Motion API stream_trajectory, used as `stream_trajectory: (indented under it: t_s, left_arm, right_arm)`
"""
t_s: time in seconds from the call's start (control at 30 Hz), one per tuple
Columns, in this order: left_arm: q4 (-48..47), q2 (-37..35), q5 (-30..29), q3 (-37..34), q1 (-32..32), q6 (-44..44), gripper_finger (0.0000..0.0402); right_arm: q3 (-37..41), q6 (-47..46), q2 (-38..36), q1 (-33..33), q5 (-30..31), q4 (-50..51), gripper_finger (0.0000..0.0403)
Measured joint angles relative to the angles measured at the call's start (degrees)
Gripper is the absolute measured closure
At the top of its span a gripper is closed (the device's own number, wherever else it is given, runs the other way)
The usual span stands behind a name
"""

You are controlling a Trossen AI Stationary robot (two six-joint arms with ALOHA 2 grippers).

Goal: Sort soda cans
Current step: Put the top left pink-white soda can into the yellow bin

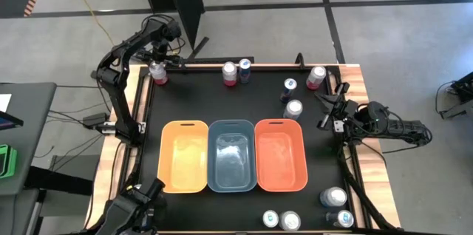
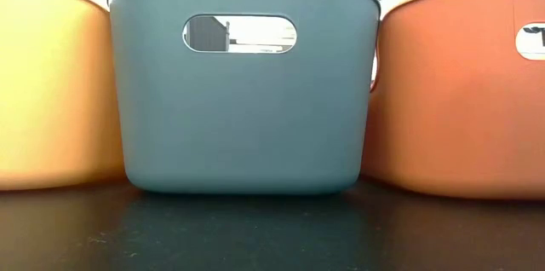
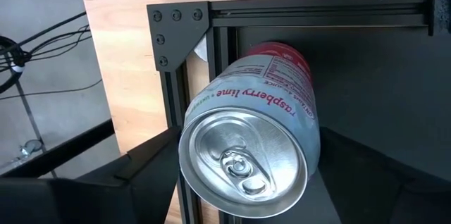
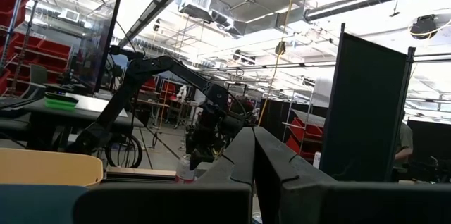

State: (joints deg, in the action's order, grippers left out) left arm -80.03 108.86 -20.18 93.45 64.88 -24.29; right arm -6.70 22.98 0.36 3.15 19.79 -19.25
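Note:
A raspberry-lime soda can [image 3: 246, 139], white and red with a silver top, stands between my left gripper's [image 3: 246, 182] fingers at the table's far left corner; the high view shows this can [image 1: 157, 74] under the left gripper [image 1: 157, 63]. My right gripper [image 1: 325, 109] hovers at the table's right side, shut and empty, its fingers [image 4: 243, 155] pointing left. Other cans stand along the far edge: red [image 1: 230, 73], blue [image 1: 244, 70], dark blue [image 1: 289, 87], silver [image 1: 294, 109], red [image 1: 316, 77]. Several more stand at the near right corner [image 1: 334, 196]. My left gripper pinches the raspberry-lime can between its two fingers, on the can's side wall just below the top rim [image 3: 189, 136]. The fingers come from above, slanting down, one on either side. Whether the can's base rests on the mat or is lifted does not show.
Three bins sit side by side mid-table: orange-yellow [image 1: 184, 156], grey-blue [image 1: 231, 155], red-orange [image 1: 281, 154]. The low view is filled by their near walls, the grey-blue one [image 2: 243, 92] in the middle. A black frame rail [image 3: 317, 13] and wooden border [image 3: 120, 55] edge the corner.

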Motion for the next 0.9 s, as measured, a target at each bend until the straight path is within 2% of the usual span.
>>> stream_trajectory:
  t_s: [0.13,0.9]
  left_arm:
    - [-0.03,0.0,-0.02,0.0,0.0,-0.03,0.0121]
    - [-2.02,0.0,0.44,0.02,-0.63,0.85,0.0122]
  right_arm:
    - [0.0,0.0,0.0,0.0,0.0,0.0,0.0381]
    - [0.0,0.0,0.0,0.01,0.0,-0.07,0.0381]
